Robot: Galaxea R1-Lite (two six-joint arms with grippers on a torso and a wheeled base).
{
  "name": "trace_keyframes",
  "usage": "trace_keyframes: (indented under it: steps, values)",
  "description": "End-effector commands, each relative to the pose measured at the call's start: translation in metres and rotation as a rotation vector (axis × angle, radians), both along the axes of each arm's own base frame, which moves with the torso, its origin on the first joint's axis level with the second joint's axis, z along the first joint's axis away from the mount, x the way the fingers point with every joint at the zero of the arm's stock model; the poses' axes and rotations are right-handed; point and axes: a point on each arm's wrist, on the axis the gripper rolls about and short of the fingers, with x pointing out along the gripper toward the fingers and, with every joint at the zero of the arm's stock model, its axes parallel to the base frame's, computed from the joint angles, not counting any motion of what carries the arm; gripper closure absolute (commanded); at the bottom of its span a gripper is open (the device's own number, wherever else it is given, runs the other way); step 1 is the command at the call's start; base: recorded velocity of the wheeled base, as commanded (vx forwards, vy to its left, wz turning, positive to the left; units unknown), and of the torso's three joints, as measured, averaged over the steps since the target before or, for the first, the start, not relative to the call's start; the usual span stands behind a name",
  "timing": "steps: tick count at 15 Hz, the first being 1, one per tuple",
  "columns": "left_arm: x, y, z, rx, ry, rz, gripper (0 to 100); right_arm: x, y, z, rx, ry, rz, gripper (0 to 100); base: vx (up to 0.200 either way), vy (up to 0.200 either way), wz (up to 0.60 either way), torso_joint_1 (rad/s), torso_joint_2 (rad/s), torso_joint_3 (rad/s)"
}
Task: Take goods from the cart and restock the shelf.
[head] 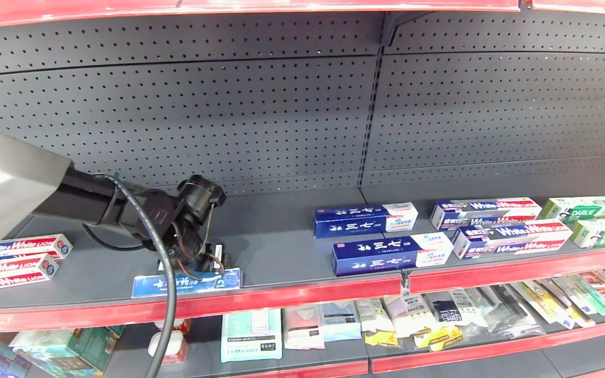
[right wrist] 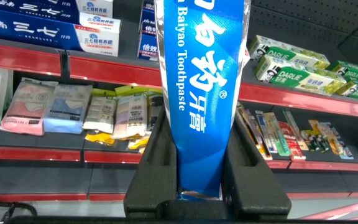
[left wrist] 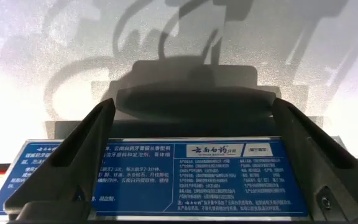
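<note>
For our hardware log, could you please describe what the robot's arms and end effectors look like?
The left arm has a pale silver-grey boxy upper link, then a black forearm with a round black wrist housing. A thick dark cable loops along it, with thin wires near the left end effector. The right end effector has two broad matte-black fingers without visible markings.

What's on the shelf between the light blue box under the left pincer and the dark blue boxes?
Nothing: in the head view the grey shelf board is bare between the light blue box and the front dark blue box.
</note>
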Motion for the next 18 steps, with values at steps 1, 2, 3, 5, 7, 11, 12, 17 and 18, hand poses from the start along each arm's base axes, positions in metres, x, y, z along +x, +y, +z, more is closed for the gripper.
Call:
trace_keyframes:
  steps: [1, 2, 3, 5, 7, 11, 12, 17, 18]
  values:
    - [0.001, 0.000, 0.001, -0.001, -0.008, 0.001, 0, -0.001, 0.000, 0.000, -0.001, -0.004, 0.000, 100, 0.000, 0.000, 0.00, 0.000, 0.00, 0.000]
    - [0.004, -0.001, 0.001, -0.012, -0.036, 0.002, 0, -0.001, 0.000, 0.000, -0.001, -0.004, 0.000, 100, 0.000, 0.000, 0.00, 0.000, 0.00, 0.000]
    - [0.009, -0.001, 0.003, -0.027, -0.083, 0.008, 0, -0.001, 0.000, 0.000, -0.001, -0.006, 0.000, 100, 0.000, 0.000, 0.00, 0.000, 0.00, 0.000]
    - [0.011, -0.002, 0.005, -0.035, -0.108, 0.010, 0, -0.001, 0.000, 0.000, -0.001, -0.010, 0.000, 100, 0.000, 0.000, 0.00, 0.000, 0.00, 0.000]
    - [0.008, -0.001, 0.008, -0.035, -0.108, 0.012, 0, -0.001, 0.000, 0.000, -0.001, -0.010, -0.002, 100, 0.000, 0.000, 0.00, 0.000, 0.00, 0.000]
    - [0.001, 0.002, 0.015, -0.051, -0.117, 0.028, 0, -0.002, 0.000, 0.001, -0.003, -0.013, -0.001, 100, 0.000, 0.000, 0.00, 0.000, 0.00, 0.000]
    - [0.000, 0.002, 0.018, -0.053, -0.125, 0.028, 0, -0.002, 0.000, 0.001, -0.003, -0.013, -0.001, 100, 0.000, 0.000, 0.00, 0.000, 0.00, 0.000]
    - [-0.022, 0.014, 0.049, -0.113, -0.236, 0.082, 0, -0.001, 0.000, 0.002, -0.001, -0.009, 0.000, 100, 0.000, 0.000, 0.00, 0.000, 0.00, 0.000]
    - [-0.024, 0.019, 0.055, -0.126, -0.281, 0.095, 0, -0.001, 0.000, 0.002, -0.001, -0.007, 0.000, 100, 0.000, 0.000, 0.00, 0.000, 0.00, 0.000]
